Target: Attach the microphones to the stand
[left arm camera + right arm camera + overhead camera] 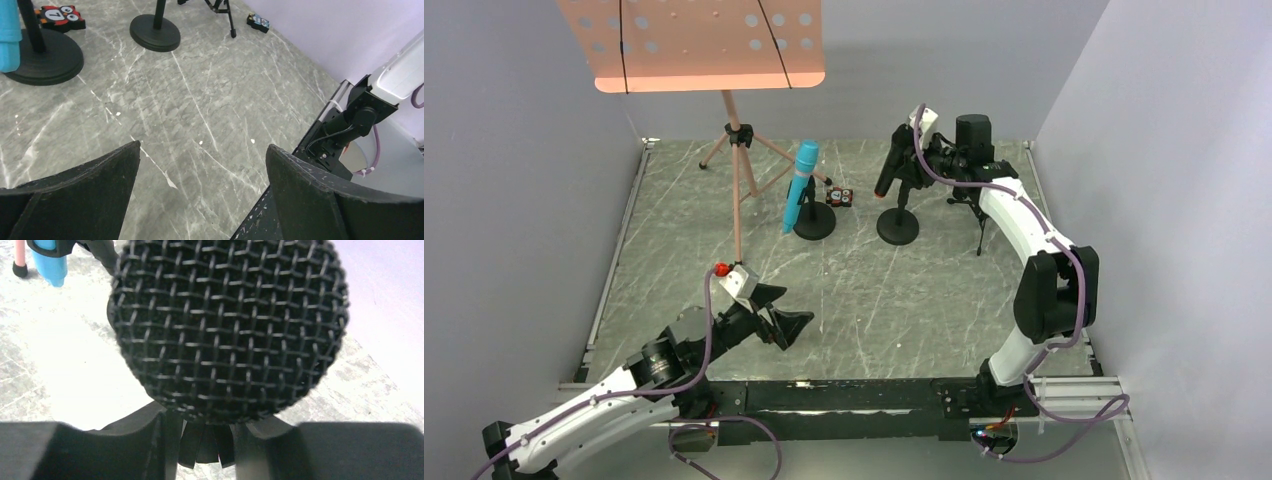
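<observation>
My right tool (207, 440) is opening around the black mesh-head microphone (227, 325), in the upper middle of the top view, over the right stand (897, 228). It seems seated in the clip, so I am letting go of it. My left tool (784, 322) is released.

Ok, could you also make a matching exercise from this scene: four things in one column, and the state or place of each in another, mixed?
Things:
1. blue microphone
2. black microphone
3. left gripper
4. music stand

States or places:
A. open, holding nothing
B. being released by the right gripper
C. sits tilted on a small black stand
D. tall, with a pink-orange plate on top

Pairs: 1-C, 2-B, 3-A, 4-D
</observation>
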Available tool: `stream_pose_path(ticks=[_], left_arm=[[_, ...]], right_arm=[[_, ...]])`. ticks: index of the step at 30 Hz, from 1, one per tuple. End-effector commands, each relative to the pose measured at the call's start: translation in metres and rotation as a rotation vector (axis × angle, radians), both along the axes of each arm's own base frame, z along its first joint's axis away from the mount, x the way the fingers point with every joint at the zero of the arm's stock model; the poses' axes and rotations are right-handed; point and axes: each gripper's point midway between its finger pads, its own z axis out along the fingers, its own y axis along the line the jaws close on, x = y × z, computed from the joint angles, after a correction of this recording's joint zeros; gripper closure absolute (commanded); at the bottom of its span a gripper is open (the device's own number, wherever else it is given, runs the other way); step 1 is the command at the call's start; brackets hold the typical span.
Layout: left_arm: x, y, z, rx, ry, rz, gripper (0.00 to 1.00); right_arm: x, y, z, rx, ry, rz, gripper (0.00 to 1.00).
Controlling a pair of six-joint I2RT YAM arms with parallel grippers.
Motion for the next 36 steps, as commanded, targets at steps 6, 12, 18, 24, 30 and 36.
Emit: stream_pose_path(ticks=[6,12,18,24,30,36], left_arm=[[0.008,0.019,0.017,0.002,0.030,0.107,0.01],[0.017,0.036,0.044,0.060,0.034,0.197,0.01],[0.044,0.056,0.071,0.198,0.042,0.252,0.01],[0.081,0.114,0.112,0.121,0.036,0.381,0.01],[0.097,0.153,0.128,0.094,0.066,0.516,0.01],[0.081,0.165,0.137,0.126,-0.001,0.585,0.01]], right_arm=[[-0.012,-0.022,0.057,0.055,-0.144,-0.051,0.11],[-0.045,-0.052,0.079,0.046,-0.181,-0.085,0.00],[-0.094,-0.104,0.117,0.092,-0.214,-0.293,0.00],[-0.146,-0.180,0.140,0.219,-0.205,-0.772,0.00],[-0.188,-0.229,0.147,0.342,-0.223,-1.169,0.00],[-0.200,-0.241,0.156,0.334,-0.235,-1.252,0.00]])
